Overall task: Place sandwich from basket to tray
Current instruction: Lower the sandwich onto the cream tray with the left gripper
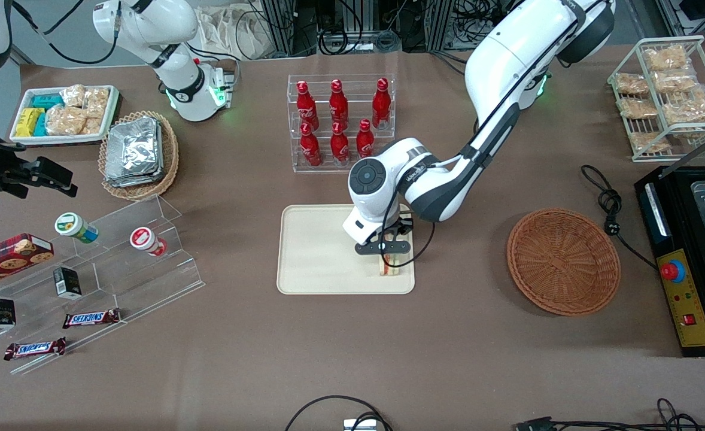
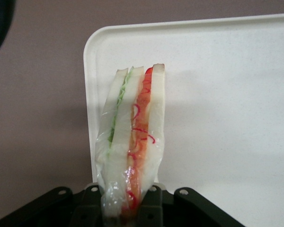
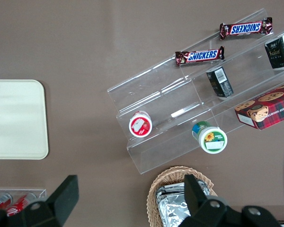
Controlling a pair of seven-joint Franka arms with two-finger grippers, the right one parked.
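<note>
Bright, even light; soft shadows.

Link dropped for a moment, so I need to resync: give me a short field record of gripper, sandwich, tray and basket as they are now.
gripper: over the tray's corner nearest the reddish basket, shut on the sandwich
sandwich: wrapped wedge held on edge between the fingers, low at the tray
tray: cream, otherwise bare
basket: reddish-brown wicker, nothing in it, toward the working arm's end
release: not yet done

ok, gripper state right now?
Left gripper: shut on the sandwich, over the tray at its corner.
</note>
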